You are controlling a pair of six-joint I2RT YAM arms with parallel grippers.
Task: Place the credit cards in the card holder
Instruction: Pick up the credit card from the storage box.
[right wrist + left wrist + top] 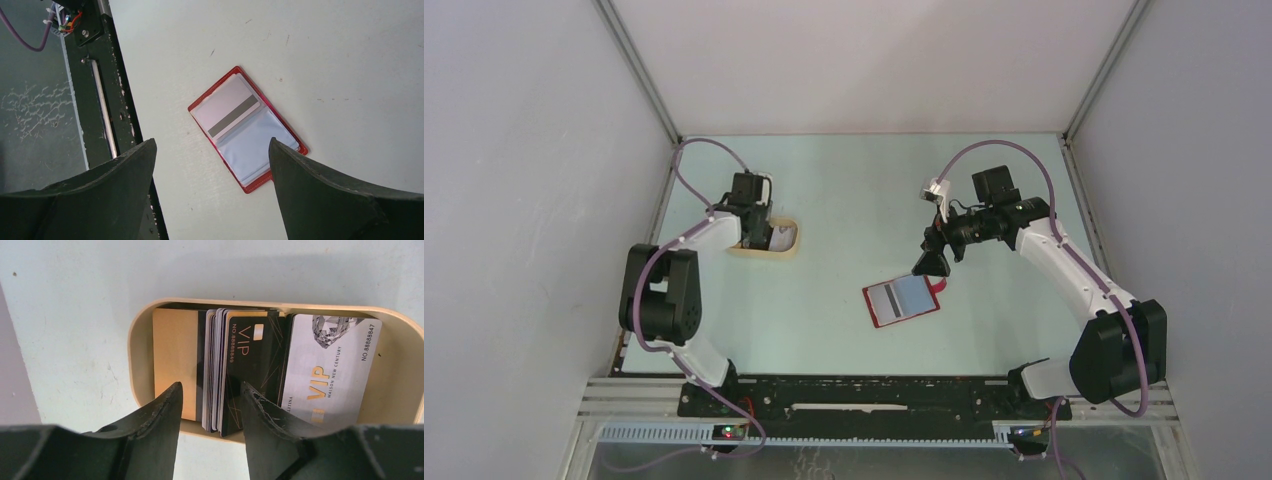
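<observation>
The credit cards lie in a tan oval tray [137,340]: a golden one [172,350] on the left, a stack on edge [215,365], a black VIP card [252,350] and a white VIP card [330,360]. My left gripper [211,385] hangs over the tray [786,247], half open, its fingers either side of the stack and black card with a gap on the left. The red card holder [902,302] lies open on the table, a whitish card with a grey stripe [227,107] in its left half. My right gripper [211,141] hovers wide open and empty above the card holder [247,130].
A black mounting rail [874,395] runs along the near table edge and shows left of the right gripper's fingers as a black rail [95,75]. Grey enclosure walls close the table on the left, right and back.
</observation>
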